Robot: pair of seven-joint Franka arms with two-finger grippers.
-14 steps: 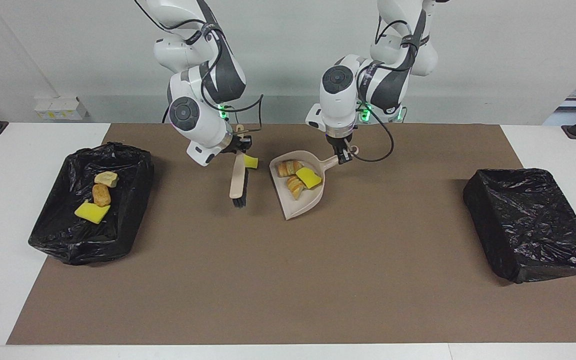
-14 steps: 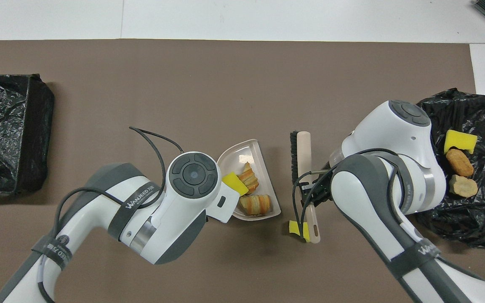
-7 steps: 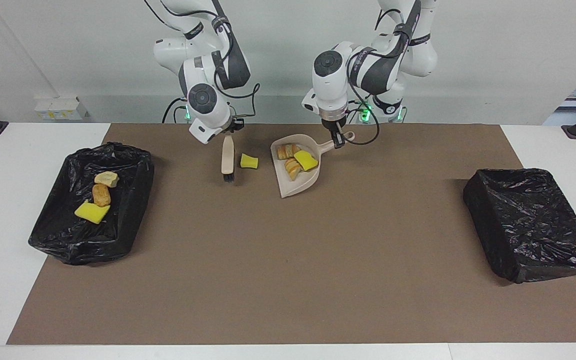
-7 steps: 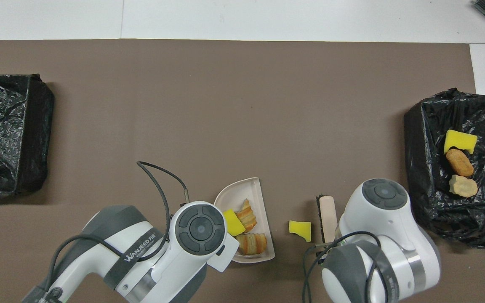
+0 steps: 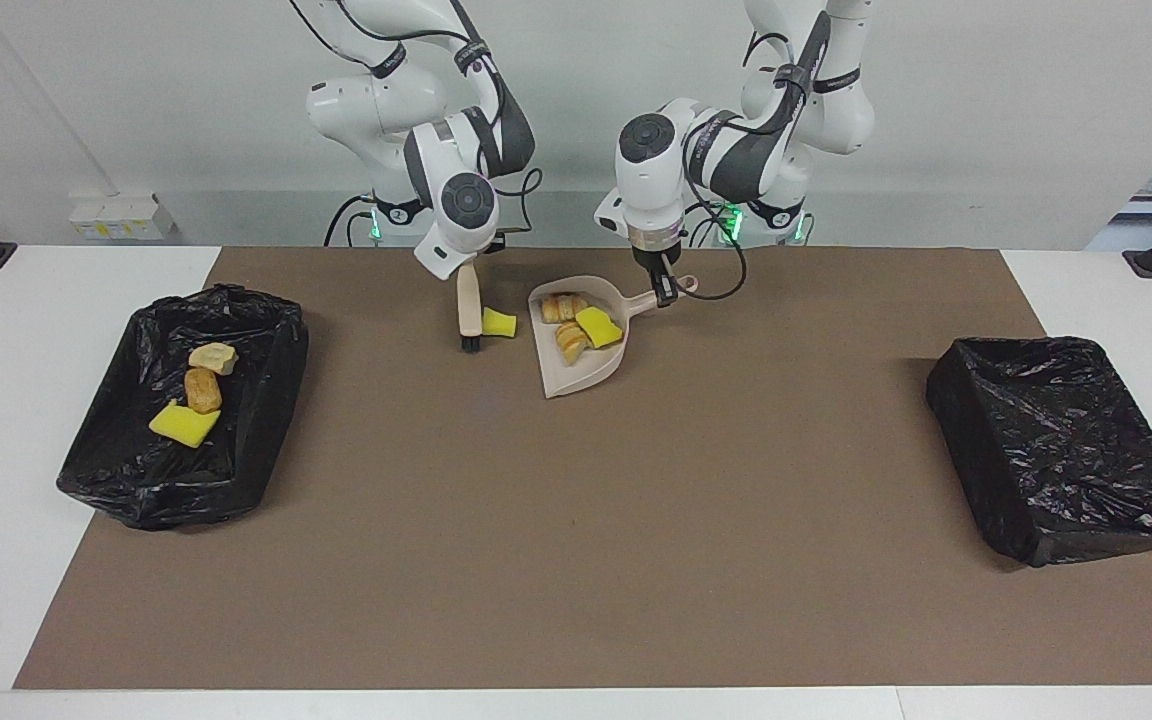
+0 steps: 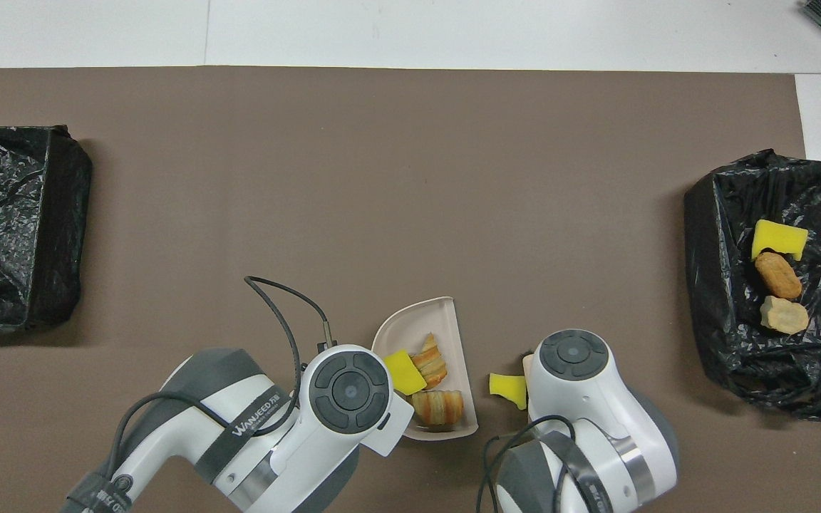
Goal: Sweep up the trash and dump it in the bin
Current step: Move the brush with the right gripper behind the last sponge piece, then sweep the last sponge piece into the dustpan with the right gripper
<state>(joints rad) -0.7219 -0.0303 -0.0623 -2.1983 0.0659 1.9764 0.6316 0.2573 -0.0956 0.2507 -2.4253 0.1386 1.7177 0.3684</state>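
Counts:
- 7 trash scraps total: 3 yellow sponge chunks, 4 bread-like lumps.
- 3 scraps in the dustpan (image 5: 576, 375): 1 yellow chunk (image 5: 599, 327), 2 bread lumps (image 5: 562, 307) (image 5: 572, 340).
- 1 loose yellow chunk (image 5: 499, 322) on the mat.
- 3 in the black-lined bin (image 5: 266, 400): 1 yellow (image 5: 184, 423), 2 bread lumps (image 5: 203, 390) (image 5: 213, 356).
- 2 black-lined bins; the second bin (image 5: 1066, 450) holds 0.
- 1 dustpan, 1 hand brush (image 5: 469, 312).
- 2 arms.
- 1 brown mat (image 5: 576, 560).
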